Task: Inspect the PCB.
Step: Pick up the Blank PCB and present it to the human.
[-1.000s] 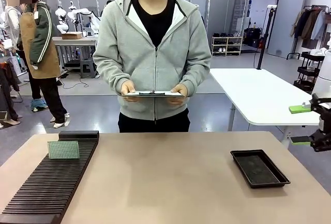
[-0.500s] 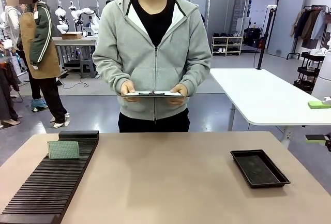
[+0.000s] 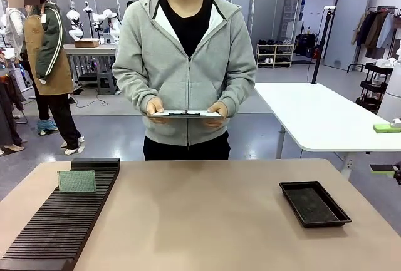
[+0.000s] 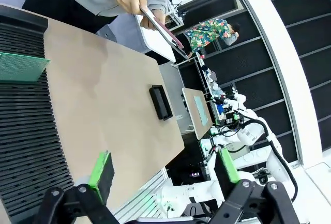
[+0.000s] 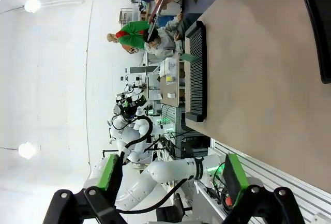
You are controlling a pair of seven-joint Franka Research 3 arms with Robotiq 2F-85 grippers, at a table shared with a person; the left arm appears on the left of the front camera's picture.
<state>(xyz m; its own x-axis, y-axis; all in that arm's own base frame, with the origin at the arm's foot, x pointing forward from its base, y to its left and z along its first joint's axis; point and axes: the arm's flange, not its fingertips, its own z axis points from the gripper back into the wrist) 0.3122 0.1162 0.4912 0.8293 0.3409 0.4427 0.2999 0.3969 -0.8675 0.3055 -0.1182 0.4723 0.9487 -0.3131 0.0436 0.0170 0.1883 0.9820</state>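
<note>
At the left end of the tabletop (image 3: 200,227), the PCB (image 3: 76,181) stands upright in a slot near the far end of a black ribbed rack (image 3: 53,230); a shallow black tray (image 3: 314,203) lies well apart on the right; across the tabletop a person (image 3: 188,64) in a grey hoodie holds a white clipboard (image 3: 185,113) level at the waist; the left end effector (image 4: 164,166) and the right end effector (image 5: 170,173) both hang released, fingers spread wide, grasping nothing.

Left gripper (image 4: 164,168): I see jaws wide apart, green pads (image 4: 101,168) empty, nothing gripped. Right gripper (image 5: 170,175): same, jaws wide, empty. My front camera catches right pads (image 3: 386,127) at far right edge, one above other.
</note>
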